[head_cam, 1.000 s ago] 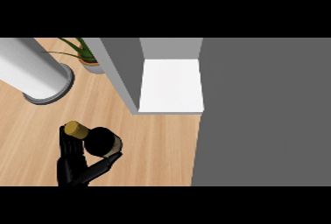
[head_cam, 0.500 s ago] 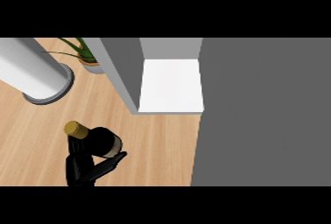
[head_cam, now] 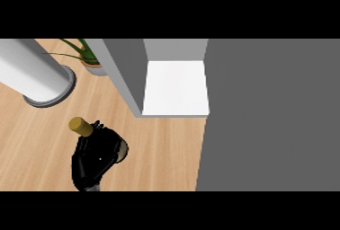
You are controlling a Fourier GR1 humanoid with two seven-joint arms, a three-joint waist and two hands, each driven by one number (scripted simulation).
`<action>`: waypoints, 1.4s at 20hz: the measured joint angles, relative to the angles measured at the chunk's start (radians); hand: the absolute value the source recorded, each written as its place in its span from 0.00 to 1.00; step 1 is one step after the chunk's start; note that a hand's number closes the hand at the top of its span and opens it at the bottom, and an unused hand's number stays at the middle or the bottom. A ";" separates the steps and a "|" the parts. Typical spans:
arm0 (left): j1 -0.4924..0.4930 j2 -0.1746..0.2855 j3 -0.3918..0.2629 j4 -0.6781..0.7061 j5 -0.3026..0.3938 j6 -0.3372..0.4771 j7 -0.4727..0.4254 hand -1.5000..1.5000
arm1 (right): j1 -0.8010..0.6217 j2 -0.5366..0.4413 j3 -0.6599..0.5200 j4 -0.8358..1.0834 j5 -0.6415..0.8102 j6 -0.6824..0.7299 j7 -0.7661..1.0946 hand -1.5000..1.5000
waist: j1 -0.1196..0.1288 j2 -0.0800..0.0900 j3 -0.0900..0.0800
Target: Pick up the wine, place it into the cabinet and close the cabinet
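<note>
Head view, left hand (head_cam: 98, 158) with fingers curled round the wine bottle (head_cam: 82, 126), cork end poking out; open cabinet (head_cam: 176, 87) up to the right

Compared with a second ago, the robot hand (head_cam: 100, 155), curled round the wine bottle (head_cam: 82, 126), sits a little farther up the counter (head_cam: 40, 139), slightly nearer the open cabinet (head_cam: 176, 90). The bottle's cork top has shifted up with it. The wrist meets the lower edge farther right.

On wooden counter (head_cam: 40, 143): cabinet (head_cam: 176, 87), potted plant (head_cam: 93, 66), white cylinder (head_cam: 34, 74).
</note>
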 measured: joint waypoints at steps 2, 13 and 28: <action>-0.021 0.005 -0.002 0.031 -0.008 -0.029 -0.010 1.00 | 0.005 0.002 -0.001 0.000 0.001 0.001 -0.006 0.00 | -0.001 0.000 0.000; -0.087 0.044 -0.046 0.079 -0.151 0.023 -0.064 1.00 | 0.054 0.004 -0.025 0.000 -0.006 0.032 -0.041 0.00 | -0.002 -0.003 0.003; -0.006 0.263 -0.053 -0.155 -0.145 -0.262 0.008 1.00 | 0.017 0.017 -0.036 0.011 -0.012 0.033 -0.026 0.00 | 0.006 -0.002 0.001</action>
